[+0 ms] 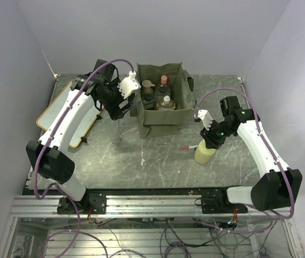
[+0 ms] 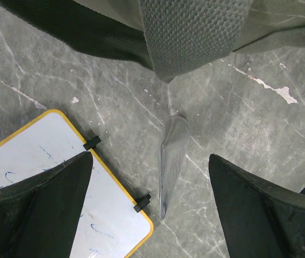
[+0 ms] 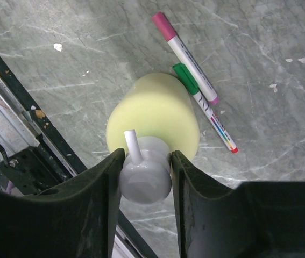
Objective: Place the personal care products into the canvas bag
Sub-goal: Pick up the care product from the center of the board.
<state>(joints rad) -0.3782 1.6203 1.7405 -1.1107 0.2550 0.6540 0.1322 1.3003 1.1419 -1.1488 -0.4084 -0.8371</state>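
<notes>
A whiteboard (image 1: 66, 115) lies flat on the grey marbled surface (image 1: 157, 161). Its yellow-edged corner reaches under the left fingers (image 2: 39, 209). These fingers are spread wide and hold nothing. They hang above the surface.

Below the gap between them stands a clear tube (image 2: 171, 161), upright on the surface. It is near the whiteboard's corner but apart from it.

Just beyond the left fingers, and to their right in the overhead view, stands the olive bag (image 1: 160, 115) with its top open. Inside it are a white-capped brown bottle (image 1: 167, 102), a slim bottle (image 1: 164, 80) behind that one, and a dark jar (image 1: 148, 88) to their left.

Well right of the bag, the right fingers (image 3: 87, 215) point down over a yellow bottle (image 3: 152, 115) standing on the surface. They pinch its white cap (image 3: 144, 177) from both sides, one finger pressed against each flank. A short spout sticks out of the cap between them.

Just beyond the yellow bottle, on the far side from the fingers, two pens lie on the surface. One is a pink-capped pen (image 3: 187, 54) and the other a green-capped pen (image 3: 206, 107), whose cap lies right beside the bottle.
</notes>
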